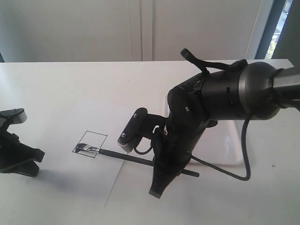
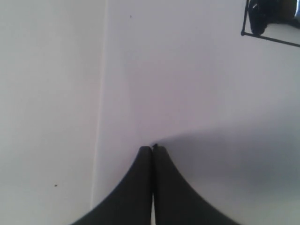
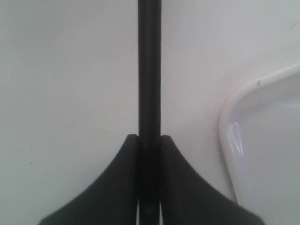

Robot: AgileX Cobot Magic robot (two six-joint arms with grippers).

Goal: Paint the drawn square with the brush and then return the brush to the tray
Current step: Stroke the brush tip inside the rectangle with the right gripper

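While the right gripper point(image 3: 149, 140) is pinching the brush point(image 1: 136, 158) by its handle, with the bristles lying ahead of it inside the drawn square point(image 1: 90, 144) and the tray point(image 3: 262, 140) close beside it, the stroke is likely calling for light pressure and short sweeps kept within the outline.

Daylight floods the room, seemingly from the window point(image 1: 281, 28) at the far right. It washes the white table point(image 1: 70, 84) so pale that the edge of the paper point(image 1: 93, 178) barely shows in the exterior view. Soft grey shadows pool beneath both arms, and in the left wrist view a broad dim patch lies on the paper beside the closed left gripper point(image 2: 153, 147). A small glare streak shines on the tray point(image 3: 233, 137) rim, while the right gripper point(image 3: 150, 138) and the brush point(image 3: 150, 70) it clamps read as near-black, slightly soft silhouettes.
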